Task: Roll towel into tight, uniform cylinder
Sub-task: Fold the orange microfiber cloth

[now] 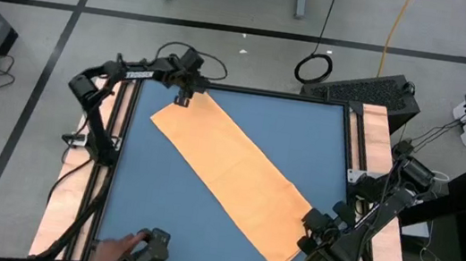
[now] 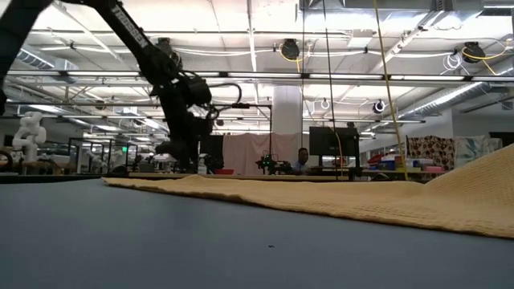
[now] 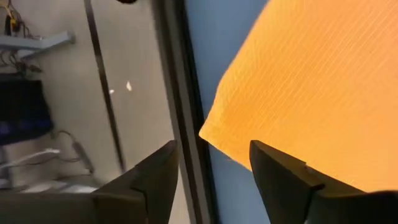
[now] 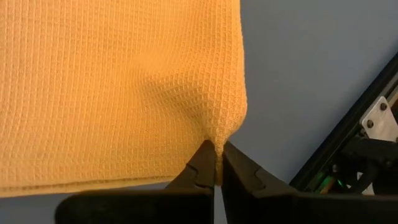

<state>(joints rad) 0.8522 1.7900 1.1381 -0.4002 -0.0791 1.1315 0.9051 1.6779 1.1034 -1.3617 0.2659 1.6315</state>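
Pinching the near corner of the towel (image 4: 124, 87) between closed fingers, the right gripper (image 4: 216, 163) holds a small pucker of cloth just above the blue table (image 1: 151, 201). From there the towel stretches flat and diagonal toward the left gripper (image 3: 211, 180), whose fingers stand apart just over the far corner, gripping nothing.

Two dark, jointed robot arms are seen with black cables looped along their links. The left gripper (image 3: 211, 180) is formed of two matte black, wedge-shaped fingers. The right gripper (image 4: 216, 165) is fitted with black fingers tapering to narrow, ridged tips.
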